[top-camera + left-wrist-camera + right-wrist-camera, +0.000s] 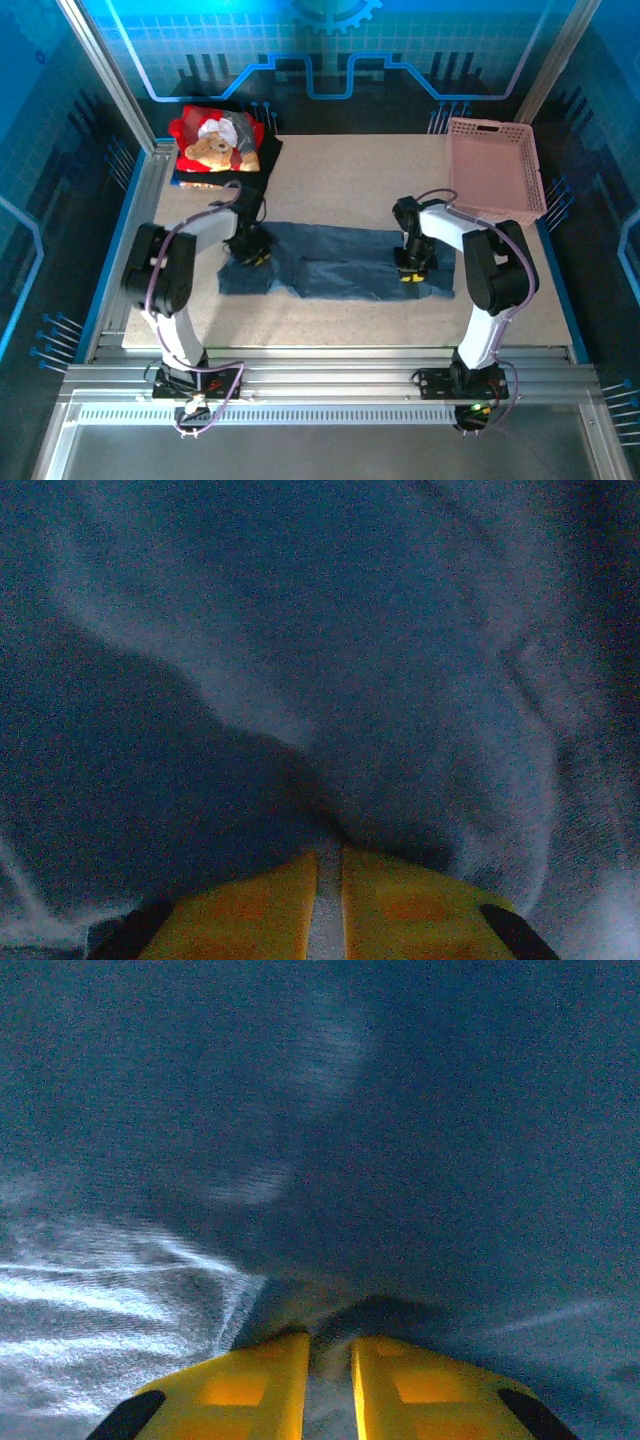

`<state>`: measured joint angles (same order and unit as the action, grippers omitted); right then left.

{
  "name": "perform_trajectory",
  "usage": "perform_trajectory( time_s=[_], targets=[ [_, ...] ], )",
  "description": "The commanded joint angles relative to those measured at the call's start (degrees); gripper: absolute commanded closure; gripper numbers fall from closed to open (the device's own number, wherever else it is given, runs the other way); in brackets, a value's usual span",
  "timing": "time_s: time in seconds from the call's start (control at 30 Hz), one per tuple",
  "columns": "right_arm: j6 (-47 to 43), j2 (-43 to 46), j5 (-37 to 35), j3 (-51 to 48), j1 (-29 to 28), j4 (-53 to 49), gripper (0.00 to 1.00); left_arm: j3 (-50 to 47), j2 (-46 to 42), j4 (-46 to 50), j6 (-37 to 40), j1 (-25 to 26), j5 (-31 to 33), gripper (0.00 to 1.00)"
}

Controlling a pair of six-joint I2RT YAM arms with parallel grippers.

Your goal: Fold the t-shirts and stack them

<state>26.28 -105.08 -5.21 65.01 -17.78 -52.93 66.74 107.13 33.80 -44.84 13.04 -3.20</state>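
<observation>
Both pairs of jaws are drawn almost together, each clamped on a fold of dark cloth. In the left wrist view the yellow fingers (250,910) of the left gripper (328,852) are parted by a thin slit, and a pale strip of fabric is caught in it. In the right wrist view the right gripper (330,1340) is closed the same way, with cloth puckered up at its fingertips.

Both wrist views are dim and grainy, so no hem or seam can be made out in them. From above, the fingertips of both grippers show below the wrists.

The slate-blue trousers are spread across the middle of the table (350,190), with a folded layer lying along their centre. The left gripper is set down on the trousers' left part, the right gripper on their right part.

At the far left corner a folded red t-shirt (215,140) with a teddy-bear print is laid on a black t-shirt (268,160), which is largely covered, so its outline cannot be judged.

A pink lattice basket (495,170) is placed at the far right corner, well apart from the shirts; its floor is visible from wall to wall.
</observation>
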Motion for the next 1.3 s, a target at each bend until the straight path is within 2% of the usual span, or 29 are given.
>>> perform_trajectory(
  time_s=[0.0, 0.17, 0.27, 0.37, 0.43, 0.63, 0.73, 0.97, 1.13, 1.17, 1.2, 1.27],
  targets=[
    [4.82, 0.09, 0.97, -3.40, -3.84, -2.41, 0.78, 9.39, 10.83, -0.14, 6.27, 2.26, 1.68, 0.84],
    [8.06, 0.80, 5.40, -4.61, -8.34, -1.00, 0.79, 34.20, 26.20, 4.93, 10.98, 2.86, 0.40, 0.84],
    [9.27, -0.38, 9.95, -2.77, -11.27, 0.19, 0.78, 55.00, 38.11, 11.77, 14.07, 2.71, -0.87, 0.83],
    [10.98, -2.36, 15.06, 0.27, -14.25, 1.84, 0.78, 74.18, 48.75, 16.16, 15.09, 2.22, -3.49, 0.82],
    [12.56, -4.27, 18.15, 3.28, -16.34, 2.44, 0.78, 82.47, 54.15, 14.72, 13.61, 1.03, -8.55, 0.81],
    [21.10, -7.75, 25.03, 7.30, -20.87, 7.57, 0.79, 84.46, 58.74, -0.57, 7.52, -1.57, -16.89, 0.80],
    [23.75, -9.21, 24.60, 9.39, -24.31, 7.13, 0.79, 89.58, 63.05, -5.23, 3.69, -3.15, -19.97, 0.80],
    [32.21, -9.88, 23.83, 11.18, -30.94, 11.61, 0.78, 91.21, 67.34, -15.86, -4.17, -3.90, -26.31, 0.78],
    [31.99, -9.83, 21.82, 14.84, -31.31, 10.77, 0.74, 92.01, 68.27, -21.27, -8.55, -3.73, -27.11, 0.77],
    [31.47, -9.59, 21.20, 15.85, -31.10, 10.00, 0.72, 91.99, 67.68, -23.39, -9.92, -3.83, -27.47, 0.75],
    [30.81, -9.28, 20.83, 17.00, -30.69, 9.53, 0.70, 91.99, 66.71, -24.96, -10.71, -3.81, -27.43, 0.68],
    [29.28, -8.69, 21.51, 19.49, -29.76, 8.55, 0.62, 92.07, 63.81, -26.32, -11.25, -3.85, -27.12, 0.50]
  ],
)
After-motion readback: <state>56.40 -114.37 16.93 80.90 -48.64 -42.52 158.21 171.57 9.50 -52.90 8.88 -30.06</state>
